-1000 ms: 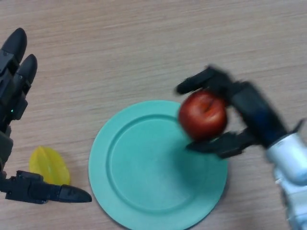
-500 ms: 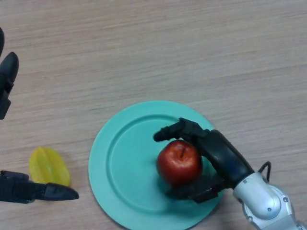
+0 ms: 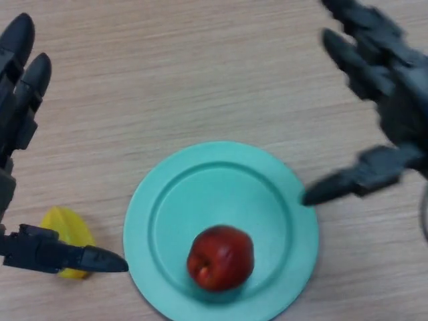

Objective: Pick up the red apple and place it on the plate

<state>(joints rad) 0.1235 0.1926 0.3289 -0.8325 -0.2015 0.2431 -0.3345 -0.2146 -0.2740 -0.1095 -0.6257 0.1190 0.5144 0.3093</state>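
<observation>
The red apple (image 3: 221, 258) lies on the teal plate (image 3: 200, 194), in its near half, free of both hands. My right hand (image 3: 391, 100) is open at the upper right, above and to the right of the plate, with its thumb (image 3: 348, 182) reaching toward the plate's right rim. It holds nothing. My left hand (image 3: 17, 114) is open at the far left, fingers straight, with its thumb (image 3: 63, 255) stretched out near the plate's left rim.
A yellow star-shaped fruit (image 3: 67, 231) lies on the wooden table (image 3: 187, 73) left of the plate, partly under my left thumb.
My right hand carried the apple over the plate, let it go and rose up and to the right. The apple now rests on the plate's near part. My left hand shifted slightly.
</observation>
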